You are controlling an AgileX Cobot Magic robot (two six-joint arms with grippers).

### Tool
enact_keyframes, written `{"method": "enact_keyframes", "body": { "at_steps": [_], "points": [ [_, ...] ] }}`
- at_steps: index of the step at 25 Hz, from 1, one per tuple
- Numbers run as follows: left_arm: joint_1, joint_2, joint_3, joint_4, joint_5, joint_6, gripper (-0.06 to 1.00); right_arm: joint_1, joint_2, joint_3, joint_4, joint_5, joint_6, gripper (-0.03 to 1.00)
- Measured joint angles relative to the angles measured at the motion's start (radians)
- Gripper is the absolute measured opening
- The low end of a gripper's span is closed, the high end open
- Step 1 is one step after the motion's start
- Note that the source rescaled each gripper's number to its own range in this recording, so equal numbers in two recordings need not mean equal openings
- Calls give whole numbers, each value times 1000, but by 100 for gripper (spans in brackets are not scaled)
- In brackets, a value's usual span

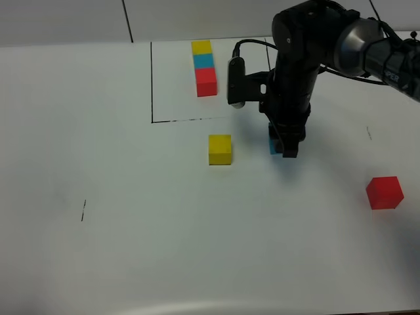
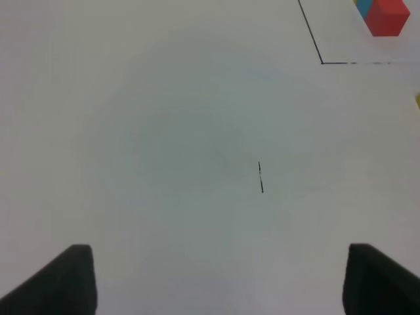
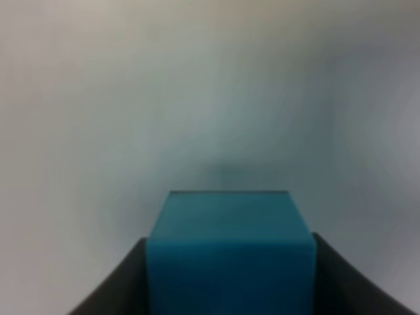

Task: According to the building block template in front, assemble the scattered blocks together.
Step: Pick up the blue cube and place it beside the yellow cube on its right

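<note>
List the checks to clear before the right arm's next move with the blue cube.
1. Right gripper shut on the cyan-blue cube: ok.
2. Cube clear of the table: cannot tell.
3. Yellow cube standing free, apart from the gripper: ok.
4. Template order readable, yellow, cyan-blue, red: ok.
5. Left gripper open and empty, away from the blocks: ok.
6. Red cube joined to the others: not ok, it sits apart.

- You have a white table filling the view.
- At its 8 o'clock, a short black pen tick.
- At 3 o'clock, a fainter mark, possibly pen too.
</note>
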Motion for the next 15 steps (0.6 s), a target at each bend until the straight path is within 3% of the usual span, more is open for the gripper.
{"method": "enact_keyframes", "body": {
  "at_steps": [5, 15],
  "points": [
    [0, 0, 0, 0, 0, 0, 63, 8, 72, -73, 52, 7, -32, 0],
    [0, 0, 0, 0, 0, 0, 63, 20, 96, -81, 106, -49, -54, 0]
  ]
}}
